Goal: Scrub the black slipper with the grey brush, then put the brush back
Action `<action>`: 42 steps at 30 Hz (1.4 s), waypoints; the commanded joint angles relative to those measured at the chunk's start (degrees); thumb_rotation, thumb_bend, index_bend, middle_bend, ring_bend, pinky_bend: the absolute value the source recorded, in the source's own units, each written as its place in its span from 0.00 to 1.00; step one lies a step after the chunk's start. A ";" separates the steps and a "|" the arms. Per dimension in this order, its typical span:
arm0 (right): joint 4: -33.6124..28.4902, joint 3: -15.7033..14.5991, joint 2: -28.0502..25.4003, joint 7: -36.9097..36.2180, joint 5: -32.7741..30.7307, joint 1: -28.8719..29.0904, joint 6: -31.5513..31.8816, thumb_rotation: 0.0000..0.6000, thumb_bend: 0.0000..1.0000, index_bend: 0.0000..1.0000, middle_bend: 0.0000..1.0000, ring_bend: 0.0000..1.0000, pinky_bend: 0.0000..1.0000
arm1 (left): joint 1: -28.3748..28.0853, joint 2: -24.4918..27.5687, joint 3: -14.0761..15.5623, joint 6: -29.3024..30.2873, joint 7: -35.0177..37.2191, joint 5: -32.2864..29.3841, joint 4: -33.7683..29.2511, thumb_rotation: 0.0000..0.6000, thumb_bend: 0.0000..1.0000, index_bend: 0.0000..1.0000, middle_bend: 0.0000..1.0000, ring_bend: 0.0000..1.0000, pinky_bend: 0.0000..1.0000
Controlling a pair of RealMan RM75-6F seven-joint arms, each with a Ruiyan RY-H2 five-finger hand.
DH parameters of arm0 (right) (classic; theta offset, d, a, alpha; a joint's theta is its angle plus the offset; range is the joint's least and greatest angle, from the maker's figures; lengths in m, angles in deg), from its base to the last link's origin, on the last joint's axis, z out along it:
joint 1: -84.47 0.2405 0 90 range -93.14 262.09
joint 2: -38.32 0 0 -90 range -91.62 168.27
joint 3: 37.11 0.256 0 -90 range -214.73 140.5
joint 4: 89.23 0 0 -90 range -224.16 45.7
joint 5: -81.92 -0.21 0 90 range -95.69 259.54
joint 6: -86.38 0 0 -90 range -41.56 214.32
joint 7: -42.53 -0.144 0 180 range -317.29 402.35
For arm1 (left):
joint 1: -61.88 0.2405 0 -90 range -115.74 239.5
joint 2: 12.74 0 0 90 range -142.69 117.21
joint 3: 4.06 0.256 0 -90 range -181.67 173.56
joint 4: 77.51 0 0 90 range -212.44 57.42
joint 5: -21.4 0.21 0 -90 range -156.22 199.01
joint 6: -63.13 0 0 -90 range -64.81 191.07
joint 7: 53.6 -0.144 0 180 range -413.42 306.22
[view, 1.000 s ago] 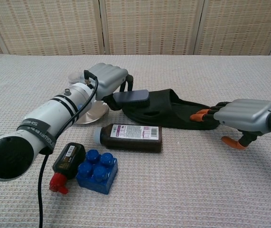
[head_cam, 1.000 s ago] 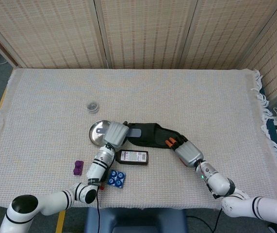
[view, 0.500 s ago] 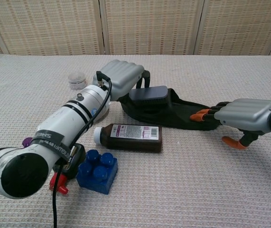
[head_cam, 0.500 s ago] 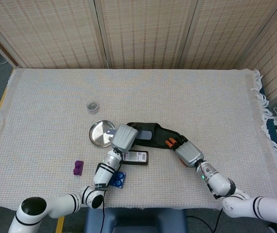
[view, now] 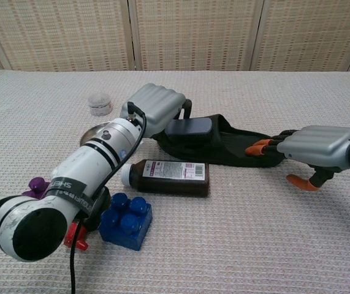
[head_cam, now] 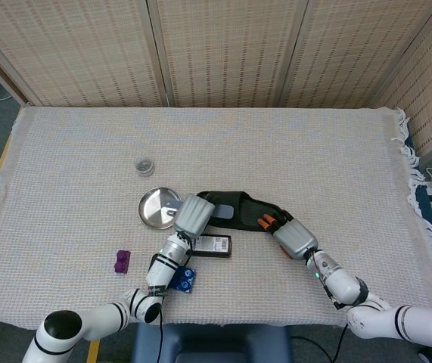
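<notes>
change: left hand [view: 156, 105] with the grey brush [view: 188, 128] has slid back left a touch from half a second ago, after swinging right onto the slipper over the last second; right hand has not shifted.
meaning: looks like a back-and-forth scrub stroke in progress on the toe end; brush return not yet started, judging by the brush still on the slipper.
black slipper: black slipper [head_cam: 244, 209] lies flat mid-table, long axis left to right, toe end left under the brush.
left arm: forearm runs from near-left up to the slipper, passing over the dark bottle [view: 167, 177] and blue brick [view: 125, 220].
left hand pose: fingers curled down over the brush, holding it, brush face pressed on the slipper's strap area.
right hand pose: right hand [view: 312, 149] flat, orange fingertips [view: 258, 147] resting on the slipper's right end, pinning it; holds nothing, fingers only slightly apart.
brush home: probably the metal dish [head_cam: 155, 206] just left of the slipper, a guess.
</notes>
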 commanded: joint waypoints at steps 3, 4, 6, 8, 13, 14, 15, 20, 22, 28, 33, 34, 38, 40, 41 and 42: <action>-0.34 -0.04 -0.24 -0.15 -0.11 0.00 0.23 1.00 0.54 0.00 0.00 0.00 0.00 | 0.83 0.63 -0.03 -1.01 -2.40 -0.70 2.53 1.00 0.37 0.42 0.49 0.81 1.00; -0.45 -0.06 -0.31 -0.17 -0.09 -0.02 0.34 1.00 0.54 0.00 0.00 0.00 0.00 | 0.98 0.71 -0.02 -1.07 -2.58 -0.76 2.60 1.00 0.37 0.42 0.49 0.81 1.00; -0.60 -0.08 -0.49 -0.22 -0.06 -0.06 0.58 1.00 0.54 0.00 0.00 0.00 0.00 | 1.29 1.05 -0.02 -0.94 -2.77 -0.72 2.28 1.00 0.37 0.42 0.49 0.81 1.00; -0.73 -0.01 -0.68 -0.39 -0.06 -0.13 0.87 1.00 0.54 0.00 0.00 0.00 0.00 | 1.66 1.67 -0.07 -0.36 -2.82 -0.49 1.16 1.00 0.37 0.42 0.50 0.81 1.00; -1.97 0.22 -2.01 -2.58 1.48 -0.81 2.22 1.00 0.54 0.00 0.00 0.00 0.00 | 3.23 4.95 0.08 2.40 -3.78 0.59 -4.99 1.00 0.37 0.42 0.50 0.81 1.00; -2.48 0.36 -2.63 -3.68 2.30 -1.19 2.94 1.00 0.54 0.00 0.00 0.00 0.00 | 3.96 6.13 0.14 2.98 -4.32 0.51 -7.13 1.00 0.37 0.42 0.50 0.81 1.00; -2.95 0.50 -3.18 -4.69 3.01 -1.50 3.51 1.00 0.53 0.00 0.00 0.00 0.00 | 4.58 7.03 0.19 3.27 -4.88 0.27 -8.73 1.00 0.37 0.42 0.49 0.81 1.00; -6.37 1.58 -7.40 -11.00 7.91 -3.39 7.83 1.00 0.44 0.00 0.00 0.00 0.00 | 8.13 11.49 1.47 3.69 -7.93 -1.55 -14.28 1.00 0.37 0.42 0.49 0.81 1.00; -7.91 2.00 -9.38 -13.06 9.93 -4.27 10.06 1.00 0.44 0.00 0.00 0.00 0.00 | 9.71 12.70 2.23 3.40 -8.85 -2.76 -14.81 1.00 0.37 0.42 0.49 0.81 1.00; -11.58 2.79 -13.49 -14.62 12.84 -5.84 13.81 1.00 0.44 0.00 0.00 0.00 0.00 | 11.98 13.59 3.75 0.54 -10.36 -5.79 -11.40 1.00 0.37 0.41 0.49 0.81 1.00; -13.41 2.87 -14.43 -13.19 12.95 -6.59 14.56 1.00 0.44 0.00 0.00 0.00 0.00 | 12.48 13.42 4.06 -0.12 -9.70 -5.89 -10.03 1.00 0.37 0.39 0.47 0.81 1.00; -13.62 2.92 -14.45 -13.17 12.90 -6.68 14.58 1.00 0.44 0.00 0.00 0.00 0.00 | 12.52 13.45 4.07 -0.14 -9.73 -5.88 -10.09 1.00 0.37 0.38 0.46 0.81 1.00; -13.92 3.03 -14.36 -12.45 13.03 -6.94 14.63 1.00 0.44 0.00 0.00 0.00 0.00 | 12.76 14.18 3.73 -0.55 -10.35 -6.56 -11.80 1.00 0.37 0.29 0.38 0.81 1.00; -13.89 3.06 -14.28 -12.65 13.49 -7.10 14.85 1.00 0.44 0.00 0.00 0.00 0.00 | 12.90 14.78 3.59 -1.10 -11.20 -7.38 -13.22 1.00 0.37 0.23 0.31 0.81 1.00; -13.82 3.05 -14.25 -12.72 13.67 -7.23 14.94 1.00 0.44 0.00 0.00 0.00 0.00 | 12.95 15.15 3.49 -1.47 -11.98 -8.03 -14.11 1.00 0.37 0.19 0.26 0.81 1.00; -13.83 3.06 -14.24 -12.80 13.73 -7.31 14.96 1.00 0.44 0.00 0.00 0.00 0.00 | 12.94 15.41 3.44 -1.67 -12.69 -8.45 -14.69 1.00 0.37 0.17 0.24 0.81 1.00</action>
